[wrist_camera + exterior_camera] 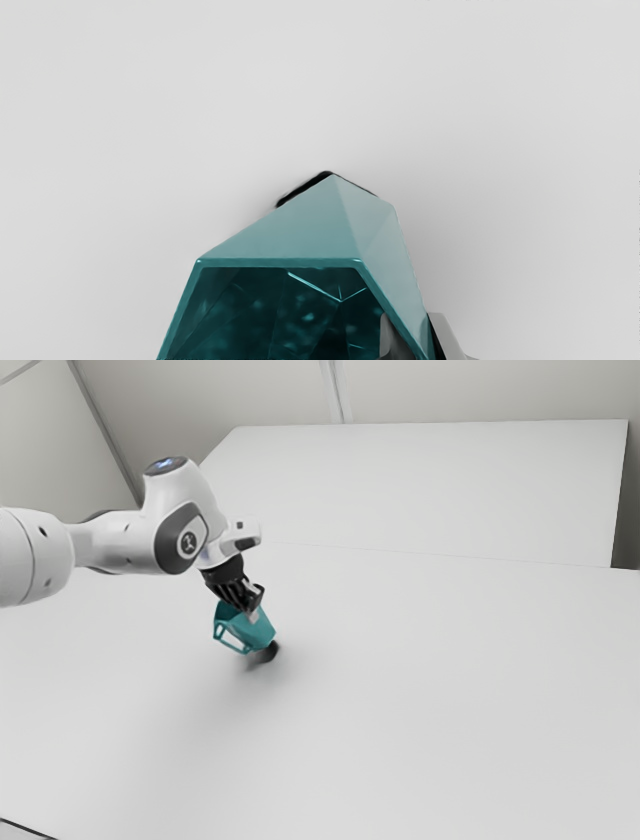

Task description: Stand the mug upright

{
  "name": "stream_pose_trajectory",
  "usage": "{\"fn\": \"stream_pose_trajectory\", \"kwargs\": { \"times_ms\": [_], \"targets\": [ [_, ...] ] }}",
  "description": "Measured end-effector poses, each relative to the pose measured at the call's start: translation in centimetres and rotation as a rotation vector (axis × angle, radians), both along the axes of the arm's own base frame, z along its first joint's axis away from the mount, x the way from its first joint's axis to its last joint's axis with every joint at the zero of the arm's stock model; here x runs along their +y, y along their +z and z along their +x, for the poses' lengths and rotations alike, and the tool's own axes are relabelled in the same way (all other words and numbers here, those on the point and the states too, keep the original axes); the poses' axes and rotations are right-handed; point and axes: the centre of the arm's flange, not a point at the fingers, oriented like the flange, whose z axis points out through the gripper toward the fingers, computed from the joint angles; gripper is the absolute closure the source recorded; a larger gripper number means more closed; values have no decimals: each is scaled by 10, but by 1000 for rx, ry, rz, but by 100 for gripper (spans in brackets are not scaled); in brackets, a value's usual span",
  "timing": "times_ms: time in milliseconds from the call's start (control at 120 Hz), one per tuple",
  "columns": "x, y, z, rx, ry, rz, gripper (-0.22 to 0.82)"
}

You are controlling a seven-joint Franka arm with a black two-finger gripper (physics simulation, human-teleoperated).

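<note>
In the exterior view the black gripper points down at the teal mug and meets it at its rim. The mug is tilted: its mouth faces up toward the hand, its handle is toward the exterior view's left, and its base is low by a dark patch. In the wrist view the faceted mug has its open mouth toward the camera. One finger of the gripper is inside the mouth and the other outside, with the mug's wall pinched between them. Whether the base touches the table cannot be told.
The white table extends around the mug, mostly toward the exterior view's right. A thin seam crosses the pale surface behind the hand. A dark line runs across the lower left corner of the exterior view.
</note>
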Motion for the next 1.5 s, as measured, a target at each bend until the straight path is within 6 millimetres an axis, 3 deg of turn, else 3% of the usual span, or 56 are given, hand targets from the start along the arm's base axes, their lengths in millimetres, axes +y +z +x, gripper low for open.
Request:
{"fn": "stream_pose_trajectory", "kwargs": {
  "times_ms": [492, 550, 667, 758, 867, 1042, 1158, 1333, 1500],
  "targets": [
    [-13, -37, 12, 48, 48, 17, 76],
    [-14, -39, 14, 51, 51, 14, 70],
    [-19, -32, 17, 39, 47, 7, 44],
    [-21, -19, 17, 18, 44, 3, 29],
    [-22, 11, 22, -24, 41, -1, 17],
    [-17, 97, 44, -70, 38, -17, 8],
    [-7, 149, 48, -73, 28, -7, 4],
    [-4, 176, 40, -27, -1, 14, 2],
    [-3, 177, 34, 16, -18, 16, 1]
  ]
}}
